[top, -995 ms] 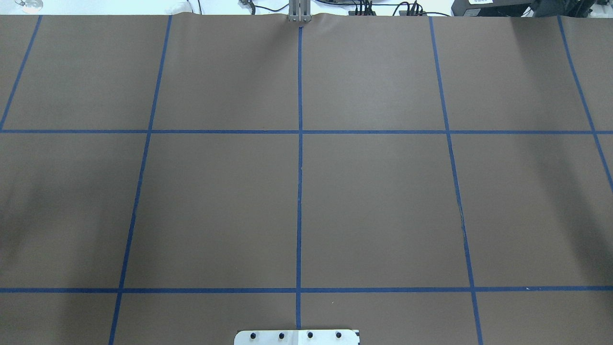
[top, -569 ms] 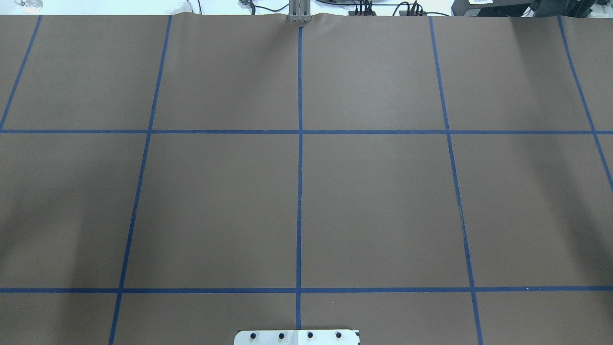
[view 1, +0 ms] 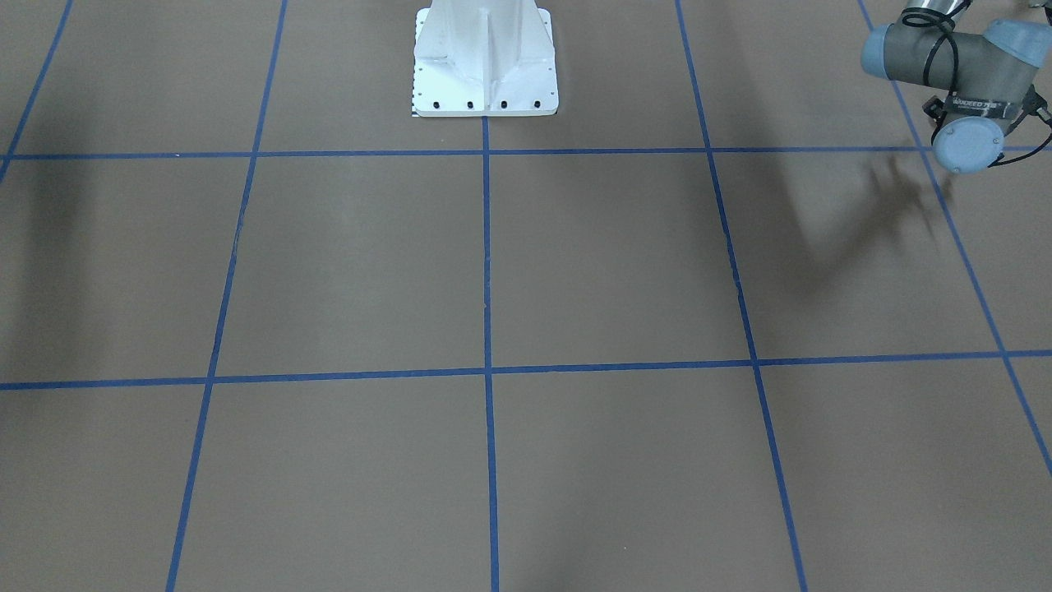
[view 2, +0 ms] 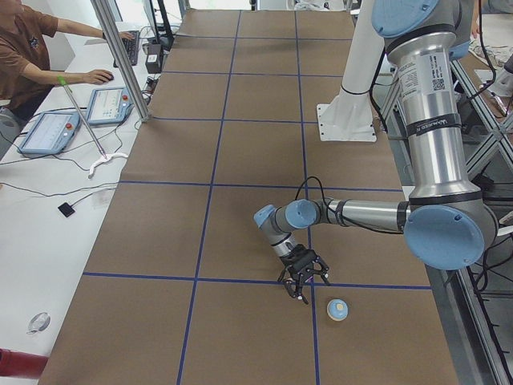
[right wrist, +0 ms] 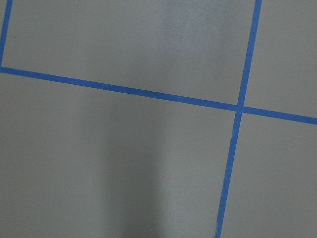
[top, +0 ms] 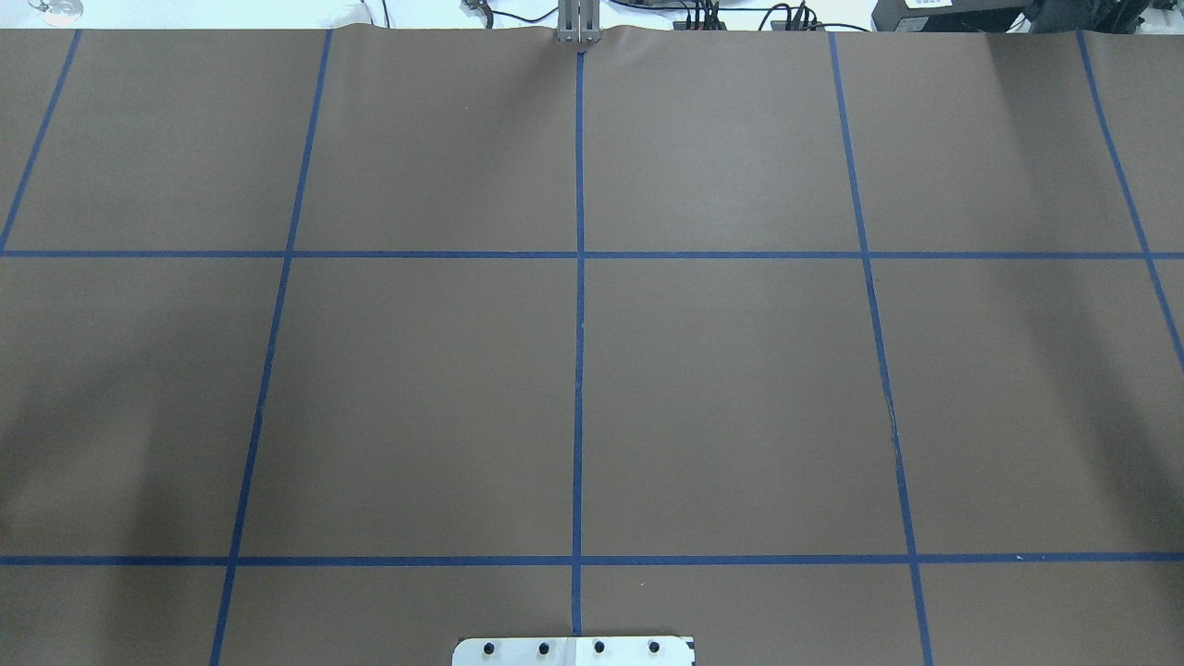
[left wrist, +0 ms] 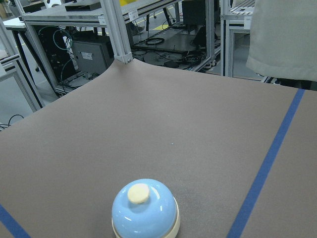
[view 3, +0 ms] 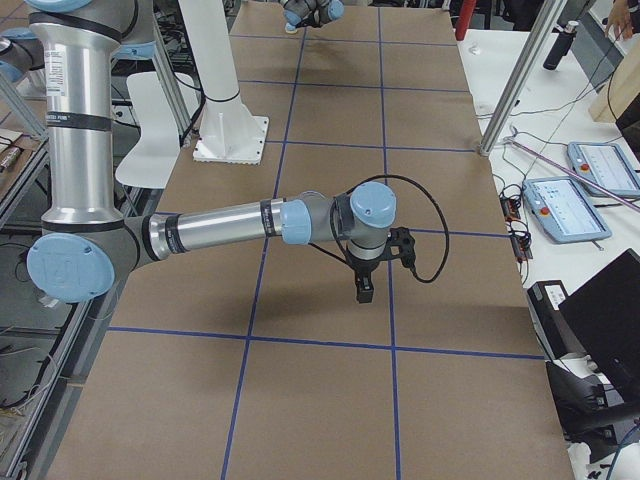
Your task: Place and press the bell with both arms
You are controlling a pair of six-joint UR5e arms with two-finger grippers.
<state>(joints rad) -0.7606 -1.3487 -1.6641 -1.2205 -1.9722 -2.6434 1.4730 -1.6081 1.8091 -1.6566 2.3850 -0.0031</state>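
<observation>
Jaws open in side views, brown table point(top: 721, 388), blue tape grid point(top: 579, 370), white desk point(view 2: 32, 257) alongside

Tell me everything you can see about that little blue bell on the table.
The bell is a glossy light-blue dome with a cream rim at its base and a round cream button on top. It stands upright on the brown table cover, beside a blue tape line. Only the cover touches it; the left hand hangs close by, apart.
</observation>
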